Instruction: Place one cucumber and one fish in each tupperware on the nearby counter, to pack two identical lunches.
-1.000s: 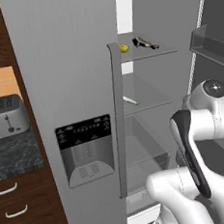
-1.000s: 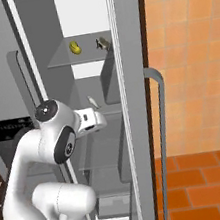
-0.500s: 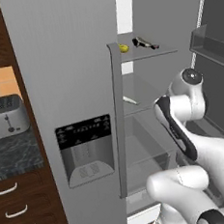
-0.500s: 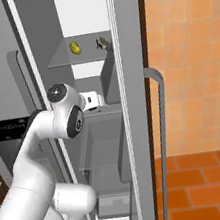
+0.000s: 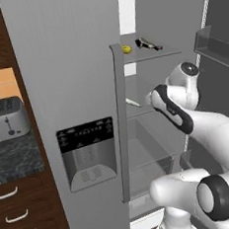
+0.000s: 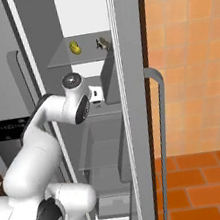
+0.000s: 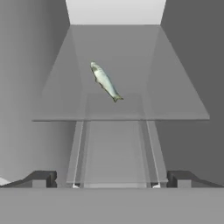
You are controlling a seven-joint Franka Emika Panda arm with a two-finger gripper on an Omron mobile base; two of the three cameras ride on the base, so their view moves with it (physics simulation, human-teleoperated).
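My two-finger gripper (image 7: 112, 180) stands wide apart and holds nothing, its dark tips low in the hand view, aimed into the open grey refrigerator (image 5: 72, 66). Beyond them, a slim silvery grey-green fish (image 7: 105, 81) lies diagonally on a clear glass shelf (image 7: 183, 107). On the shelf above I see a small yellow-green cucumber (image 6: 75, 48) beside a second dark-backed fish (image 5: 148, 45)

A: Arm (image 5: 207, 127): glossy white rounded shells, fat tubular links, bulbous base segment low in both base views.

B: Joints: dark grey-black bands between links, round dark end caps with a pale centre. End effector (image 7: 112, 178): two small dark finger tips (image 7: 41, 178).
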